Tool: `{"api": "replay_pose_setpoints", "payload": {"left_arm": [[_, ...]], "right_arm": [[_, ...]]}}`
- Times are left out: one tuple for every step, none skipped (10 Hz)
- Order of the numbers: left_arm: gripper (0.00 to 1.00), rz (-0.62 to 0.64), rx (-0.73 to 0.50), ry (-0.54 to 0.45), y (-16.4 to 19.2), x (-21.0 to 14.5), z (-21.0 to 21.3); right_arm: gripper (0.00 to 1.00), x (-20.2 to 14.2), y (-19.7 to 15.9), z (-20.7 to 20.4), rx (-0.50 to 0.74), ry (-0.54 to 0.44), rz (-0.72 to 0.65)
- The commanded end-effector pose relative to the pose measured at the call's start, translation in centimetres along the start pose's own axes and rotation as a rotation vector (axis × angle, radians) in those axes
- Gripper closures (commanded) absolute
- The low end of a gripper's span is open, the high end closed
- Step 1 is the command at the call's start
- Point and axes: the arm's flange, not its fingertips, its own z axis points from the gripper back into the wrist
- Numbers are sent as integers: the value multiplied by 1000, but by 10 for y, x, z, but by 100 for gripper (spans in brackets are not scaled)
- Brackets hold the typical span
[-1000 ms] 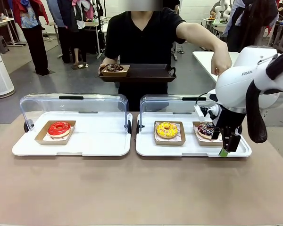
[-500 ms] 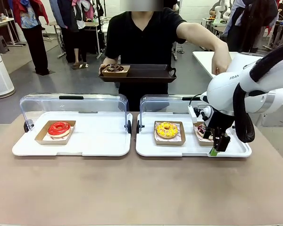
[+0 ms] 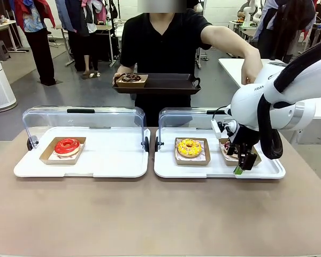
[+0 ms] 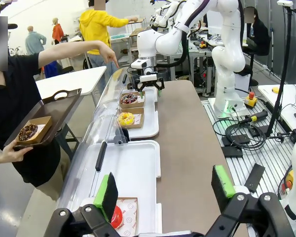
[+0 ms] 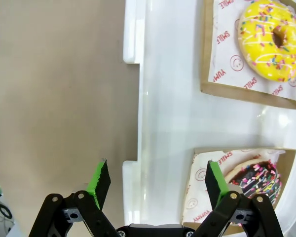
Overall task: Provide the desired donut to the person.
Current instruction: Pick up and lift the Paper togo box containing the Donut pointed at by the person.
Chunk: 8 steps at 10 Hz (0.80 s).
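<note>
Right pincer [image 3: 239,163] hangs released, jaws wide, low over the near edge of the right-hand white tray [image 3: 166,163]. In its wrist view one pad is above the tray's rim and the other above the near corner of the cardboard box [image 5: 241,150] holding the chocolate donut [image 5: 256,177]. That sprinkled donut sits at the tray's right end, beside the yellow donut [image 3: 189,147]. It seems to be the one wanted: the person [image 3: 163,37] points a hand [image 3: 251,69] down toward it while holding a dark tray [image 3: 168,83] across the table. Left pincer [image 4: 164,185] is likewise released, held high and nearly level, off to the side of the other tray.

Risks, as I judge them: lowered as it stands, the right pincer would strike or pinch the tray rim rather than the box. Gripping one thin box wall could tip it and let the donut slide out. The arm also works just below the pointing hand, so a quick lift could bump it.
</note>
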Motion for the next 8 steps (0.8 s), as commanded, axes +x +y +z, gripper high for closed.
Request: {"api": "replay_pose_setpoints", "payload": {"left_arm": [[0,-4,-1,-9,-1,2,2],[0,-4,-1,-9,-1,2,2],[0,-4,-1,-9,-1,2,2],[0,-4,-1,-9,-1,2,2],[0,-4,-1,-9,-1,2,2],[0,-4,-1,-9,-1,2,2],[0,-4,-1,-9,-1,2,2],[0,-4,-1,-9,-1,2,2]], "right_arm": [[0,-4,-10,-7,-18,-29,13],[0,-4,-12,-7,-21,-25,9],[0,-6,-16,-10,-20,-14,0],[0,-9,-19,-12,-20,-6,-12],[0,-11,-23,-14,-11,-13,-23],[0,-11,-24,-15,-11,-15,-25],[0,-12,-28,-16,-9,-13,-32],[0,-13,-31,-17,-5,-16,-38]]}}
